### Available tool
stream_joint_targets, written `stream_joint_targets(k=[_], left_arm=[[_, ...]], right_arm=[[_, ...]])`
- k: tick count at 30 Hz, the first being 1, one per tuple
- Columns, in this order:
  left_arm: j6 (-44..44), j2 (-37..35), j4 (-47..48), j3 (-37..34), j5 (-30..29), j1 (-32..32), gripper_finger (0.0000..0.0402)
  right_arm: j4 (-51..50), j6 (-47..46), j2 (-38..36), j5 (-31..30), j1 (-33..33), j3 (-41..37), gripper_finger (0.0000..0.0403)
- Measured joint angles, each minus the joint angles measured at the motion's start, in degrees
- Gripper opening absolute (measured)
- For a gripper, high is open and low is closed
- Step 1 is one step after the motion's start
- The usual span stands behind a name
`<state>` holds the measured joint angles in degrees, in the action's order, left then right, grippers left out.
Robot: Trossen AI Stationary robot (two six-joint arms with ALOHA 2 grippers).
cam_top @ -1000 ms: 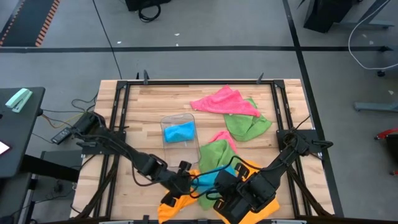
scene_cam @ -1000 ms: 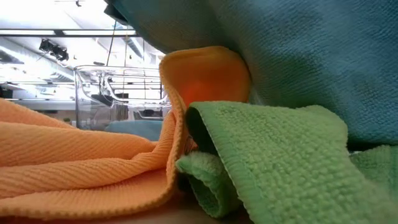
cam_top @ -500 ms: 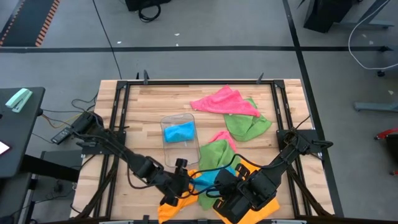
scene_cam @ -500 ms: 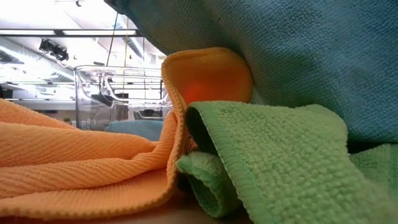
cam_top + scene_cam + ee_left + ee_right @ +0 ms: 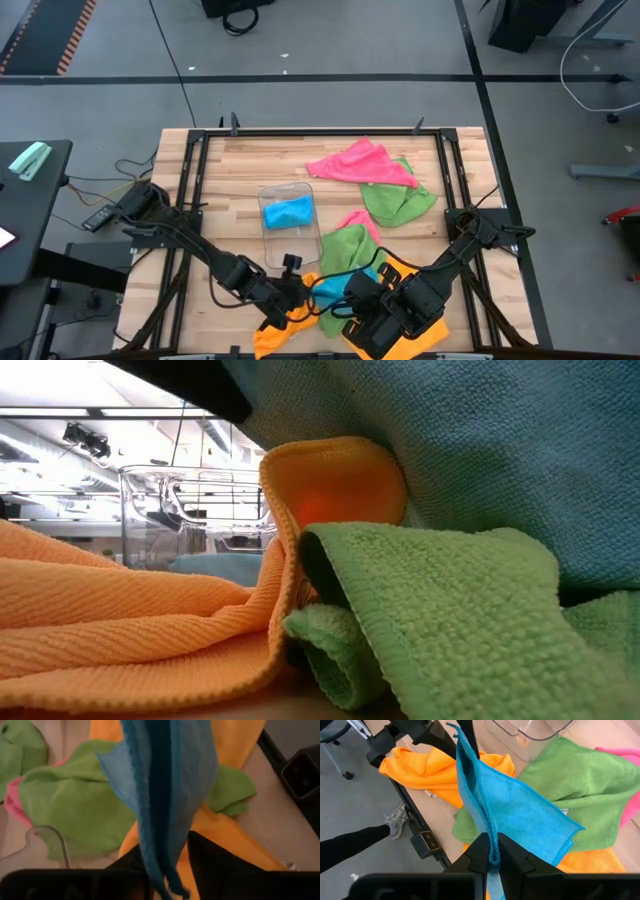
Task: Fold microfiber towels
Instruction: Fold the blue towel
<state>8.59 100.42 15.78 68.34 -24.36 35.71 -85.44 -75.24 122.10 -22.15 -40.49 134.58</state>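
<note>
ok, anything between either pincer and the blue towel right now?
Nothing visible. The right pincer is shut on the sky-blue microfiber towel, and the left pincer has its fingers around another edge. The cloth hangs between them above the orange towel.

You see two dark jointed arms, black cables along the links, matte black wedge-shaped fingers [image 5: 512, 857] at each tip.

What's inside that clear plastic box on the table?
A folded sky-blue towel lies inside the clear tray in the high view. Whether anything sits beneath that towel cannot be seen, since the cloth covers that part of the tray's floor.
</note>
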Motion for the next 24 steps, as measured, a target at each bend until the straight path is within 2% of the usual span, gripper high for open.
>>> stream_joint_targets(k=[4, 11, 17, 24], left_arm=[[-0.2, -1.0, 1.3, 0.0, -0.1, 0.6, 0.0075], [-2.0, -2.9, 2.5, 0.1, -1.3, 0.9, 0.0071], [-1.8, -2.9, 2.1, 0.1, -1.2, 0.5, 0.0013], [0.7, -6.7, 6.3, 2.8, 9.3, -1.2, 0.0008]], right_arm=[[-0.1, -0.1, 0.0, 0.0, 0.0, 0.0, 0.0042], [-0.1, 0.1, 0.0, -0.5, 0.0, 0.0, 0.0041], [0.0, 0.2, 0.0, -0.5, 0.2, 0.0, 0.0042], [-0.6, 2.3, -1.2, -0.6, 0.0, 0.0, 0.0041]])
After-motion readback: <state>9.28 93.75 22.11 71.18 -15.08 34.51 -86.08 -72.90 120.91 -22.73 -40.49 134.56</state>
